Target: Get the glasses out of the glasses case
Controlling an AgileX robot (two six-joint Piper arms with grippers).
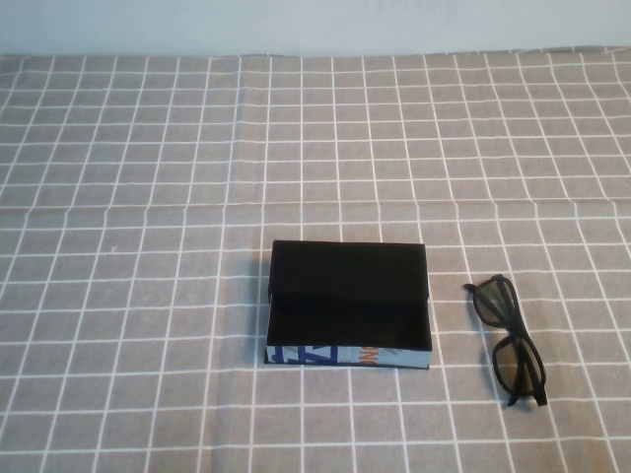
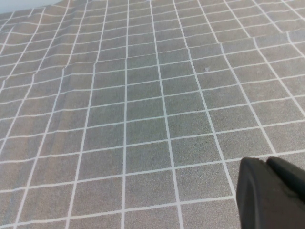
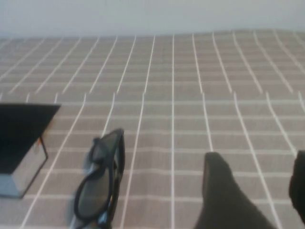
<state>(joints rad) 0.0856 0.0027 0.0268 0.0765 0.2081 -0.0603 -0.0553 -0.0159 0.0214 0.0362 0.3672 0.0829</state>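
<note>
**Black plastic glasses already out of the case**

Black plastic glasses (image 1: 509, 340) are seen folded on the checked cloth (image 1: 148, 296), just right of the open, empty glasses case (image 1: 349, 304). They are judged light, stiff and scratch-prone; the frame bridge would be gripped. The right gripper (image 3: 255, 191) hovers near them, jaws apart. The left gripper (image 2: 271, 191) hangs over bare cloth; its jaws are closed.
</note>
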